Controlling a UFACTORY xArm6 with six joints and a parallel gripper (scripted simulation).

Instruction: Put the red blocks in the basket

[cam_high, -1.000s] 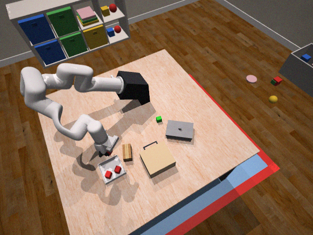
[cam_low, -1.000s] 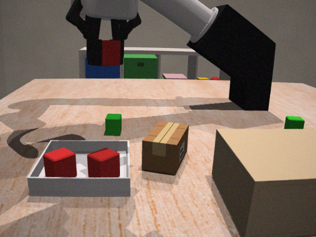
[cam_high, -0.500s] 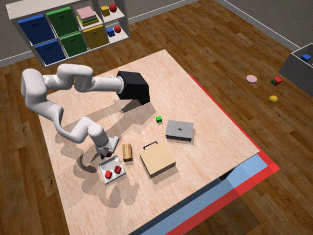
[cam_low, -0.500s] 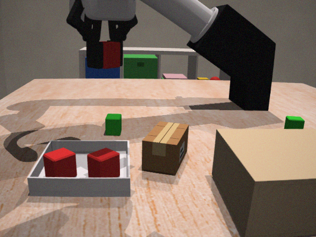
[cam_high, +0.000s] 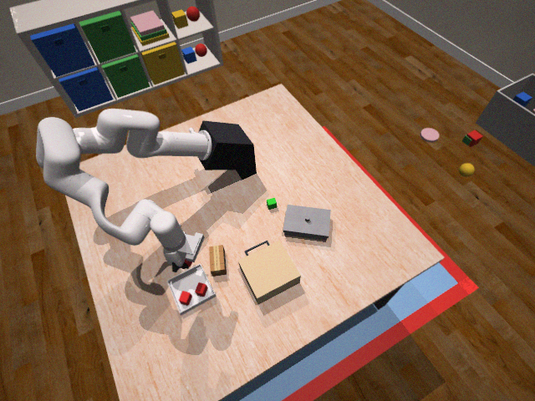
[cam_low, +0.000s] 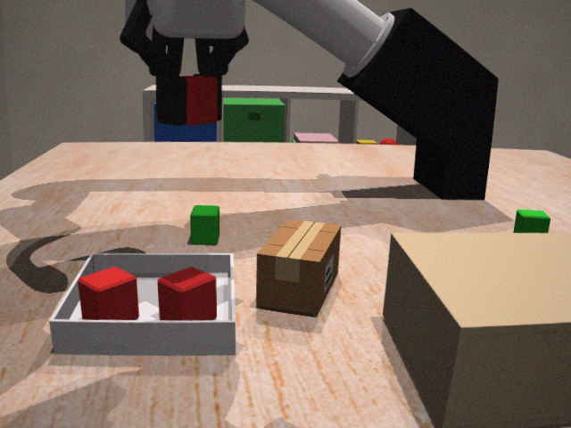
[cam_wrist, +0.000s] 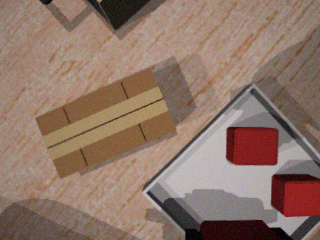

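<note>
Exterior view, left to right: basket [cam_high: 180, 312] [cam_low: 143, 338] [cam_wrist: 197, 137], two red blocks inside; gripper [cam_high: 181, 266] [cam_low: 188, 99] [cam_wrist: 240, 234], clenched on a third red block [cam_high: 187, 262] [cam_low: 201, 99] [cam_wrist: 235, 230], held above table height; small carton [cam_high: 217, 260] [cam_low: 288, 267] [cam_wrist: 107, 122], beside the basket. Advised: centre over free basket floor, lower upright, release low. Surface: pale wood table [cam_high: 345, 276] [cam_low: 322, 368] [cam_wrist: 60, 60]. Room: grey wall [cam_low: 294, 41], shelf unit [cam_high: 38, 19] [cam_low: 258, 91] behind.

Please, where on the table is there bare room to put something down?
Bare patches: between the beige cabinet and the front table edge; also right of the metal box, toward the red border. It is crowded around the basket, carton and tool.
</note>
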